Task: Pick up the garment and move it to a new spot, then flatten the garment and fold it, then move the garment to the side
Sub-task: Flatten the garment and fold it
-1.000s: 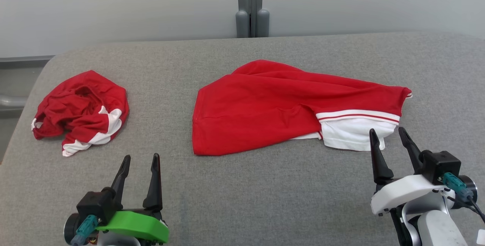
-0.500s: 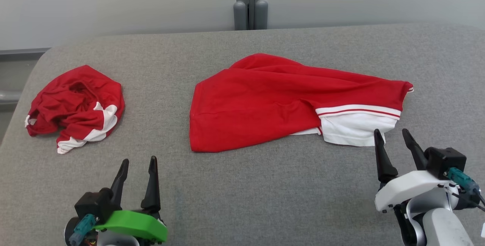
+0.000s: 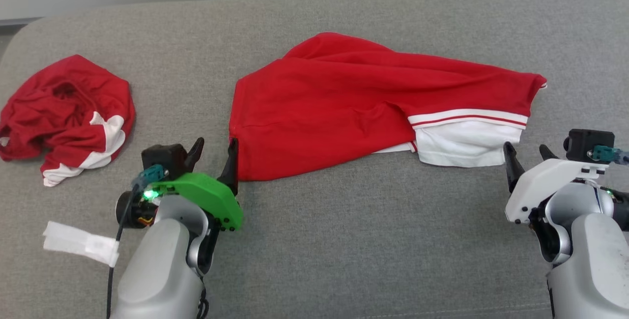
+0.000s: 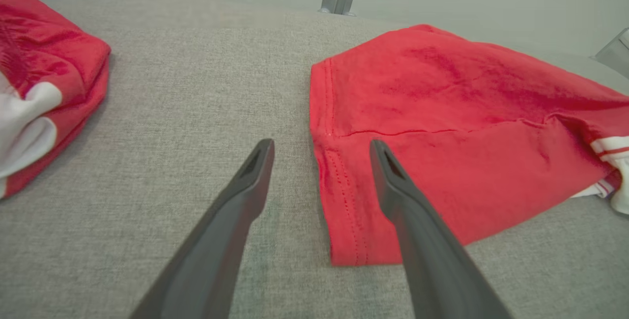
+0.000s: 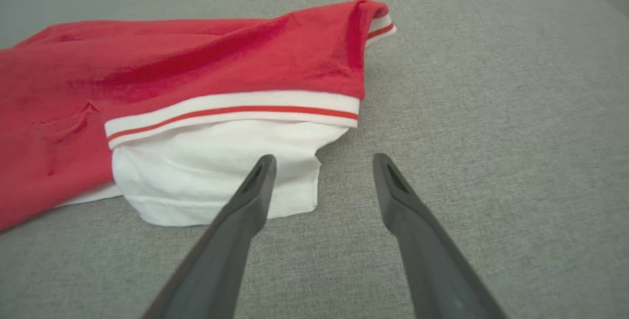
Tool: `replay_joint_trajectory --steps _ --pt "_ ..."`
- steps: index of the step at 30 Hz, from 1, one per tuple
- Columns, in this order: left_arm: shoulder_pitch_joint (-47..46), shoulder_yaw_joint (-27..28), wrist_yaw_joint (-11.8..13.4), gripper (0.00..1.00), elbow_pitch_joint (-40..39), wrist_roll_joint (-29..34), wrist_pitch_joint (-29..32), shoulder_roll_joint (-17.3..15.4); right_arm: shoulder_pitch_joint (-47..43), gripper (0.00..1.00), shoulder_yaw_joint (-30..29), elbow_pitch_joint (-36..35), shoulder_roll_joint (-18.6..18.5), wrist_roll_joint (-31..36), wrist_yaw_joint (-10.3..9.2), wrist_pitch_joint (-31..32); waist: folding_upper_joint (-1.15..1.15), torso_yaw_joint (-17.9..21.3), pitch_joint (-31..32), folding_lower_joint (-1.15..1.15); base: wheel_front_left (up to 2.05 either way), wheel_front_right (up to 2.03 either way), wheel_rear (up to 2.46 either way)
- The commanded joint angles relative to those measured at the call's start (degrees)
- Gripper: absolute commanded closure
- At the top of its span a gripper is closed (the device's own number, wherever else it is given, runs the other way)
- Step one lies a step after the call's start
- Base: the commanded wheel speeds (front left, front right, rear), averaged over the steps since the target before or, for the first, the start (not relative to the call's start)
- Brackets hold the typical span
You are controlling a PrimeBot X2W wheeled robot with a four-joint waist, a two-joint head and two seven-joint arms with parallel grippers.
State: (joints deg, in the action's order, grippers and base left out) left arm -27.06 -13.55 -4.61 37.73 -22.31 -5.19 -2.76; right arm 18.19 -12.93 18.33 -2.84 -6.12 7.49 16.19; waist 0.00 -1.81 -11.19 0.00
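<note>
Nearest the robot, over coarse grey woven fabric (image 3: 344,240), the left gripper (image 3: 216,142), jaws spread, straddles the stitched hem corner of the red knit garment (image 3: 334,107) lying mid-surface. The right gripper (image 3: 525,148), jaws likewise spread, sits just beside its white sleeve (image 3: 467,144) with red-striped ribbing. Far left lies a crumpled red-and-white garment (image 3: 64,107).

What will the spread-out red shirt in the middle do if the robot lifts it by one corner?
It will probably droop and hang floppy: the red shirt lies in soft folds. It looks like thin cloth, so it is likely light. Pushed, it would probably bunch up rather than slide, since the grey fabric surface looks rough.
</note>
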Motion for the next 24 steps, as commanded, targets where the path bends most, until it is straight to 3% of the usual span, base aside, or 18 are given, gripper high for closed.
replay_joint_trajectory --steps 1,12,17,24 --pt "-2.1 -0.7 0.7 0.0 1.4 -2.2 1.5 -0.3 1.5 0.0 -0.3 1.2 -0.1 0.7 0.01 0.7 0.0 1.2 -3.5 0.0 0.0 0.0 0.0" --pt "-10.6 -6.6 5.2 0.0 7.5 -11.5 5.8 -0.2 6.8 0.0 2.0 9.6 -0.1 -0.5 0.01 -1.2 0.0 1.7 -6.6 0.0 0.0 0.0 0.0" --pt "-11.9 -9.1 4.9 0.0 7.8 -13.3 4.1 -0.3 7.5 0.0 3.1 12.4 0.0 -1.3 0.01 -3.2 0.0 1.7 -7.0 0.0 0.0 0.0 0.0" --pt "-10.6 -12.7 6.6 0.0 6.0 -13.4 1.6 -0.3 6.4 0.0 3.9 14.3 0.1 -1.7 0.02 -4.6 0.0 1.5 -6.5 0.0 0.0 0.0 0.0"
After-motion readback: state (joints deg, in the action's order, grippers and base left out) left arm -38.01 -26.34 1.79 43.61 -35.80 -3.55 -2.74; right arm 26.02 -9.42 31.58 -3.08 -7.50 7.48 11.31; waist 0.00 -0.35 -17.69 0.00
